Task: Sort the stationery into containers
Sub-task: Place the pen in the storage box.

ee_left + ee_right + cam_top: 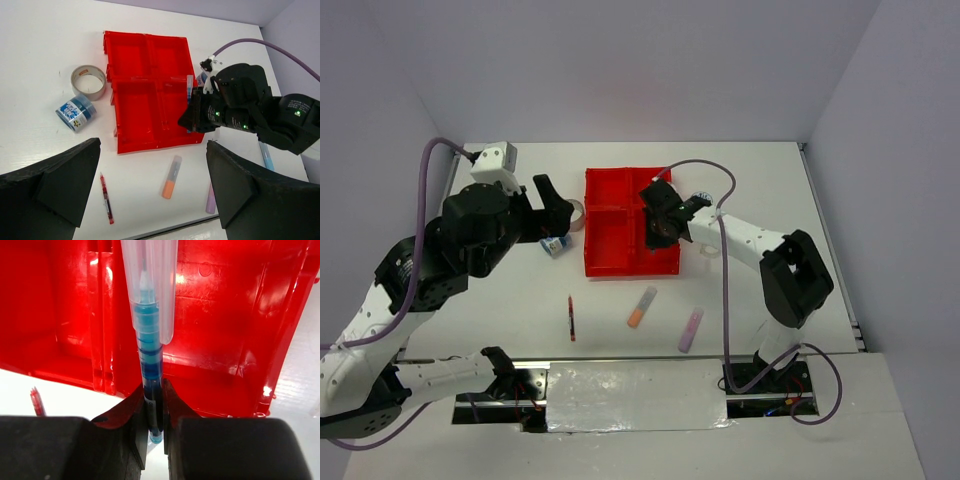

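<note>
The red tray (610, 262) of four compartments lies mid-table. My right gripper (665, 218) hovers over its right-hand compartments, shut on a blue pen (151, 365) with a clear cap, held upright over the tray (225, 340). The pen also shows in the left wrist view (189, 87). My left gripper (558, 205) is open and empty, left of the tray. Its view looks down on a red pen (106, 198), an orange highlighter (171, 177) and a purple highlighter (211, 200) in front of the tray (135, 107).
A tan tape ring (89, 82) and a blue-white roll (76, 113) lie left of the tray. A second roll (201, 78) and a light-blue highlighter (266, 156) lie to its right, with a clear ring (712, 250). The table's front edge is close below the pens.
</note>
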Action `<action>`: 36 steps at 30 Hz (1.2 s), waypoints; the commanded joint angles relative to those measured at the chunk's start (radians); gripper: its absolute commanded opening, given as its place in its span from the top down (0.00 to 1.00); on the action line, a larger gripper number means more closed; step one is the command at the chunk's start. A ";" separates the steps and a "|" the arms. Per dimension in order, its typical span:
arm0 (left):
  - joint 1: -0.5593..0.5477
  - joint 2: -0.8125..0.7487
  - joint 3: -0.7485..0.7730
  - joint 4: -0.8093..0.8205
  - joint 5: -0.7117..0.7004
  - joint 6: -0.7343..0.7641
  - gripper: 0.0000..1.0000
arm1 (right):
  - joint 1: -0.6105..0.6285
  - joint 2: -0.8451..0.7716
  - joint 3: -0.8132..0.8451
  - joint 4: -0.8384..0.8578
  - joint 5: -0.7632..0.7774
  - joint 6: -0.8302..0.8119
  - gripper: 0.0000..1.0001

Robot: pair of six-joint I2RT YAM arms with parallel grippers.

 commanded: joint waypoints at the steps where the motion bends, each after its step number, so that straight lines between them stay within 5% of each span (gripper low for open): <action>1: 0.005 -0.018 -0.013 -0.005 0.029 0.000 0.01 | -0.005 0.011 0.040 -0.008 0.019 0.075 0.95; 11: 0.008 -0.041 -0.053 -0.013 0.034 0.014 0.01 | -0.010 0.059 0.060 -0.018 0.024 0.087 0.72; 20: 0.011 -0.058 -0.093 -0.010 0.034 0.023 0.01 | -0.015 0.060 0.052 -0.001 0.015 0.084 0.67; 36: 0.023 -0.050 -0.189 -0.080 0.065 -0.072 0.01 | -0.081 -0.343 0.154 -0.087 -0.040 -0.036 0.42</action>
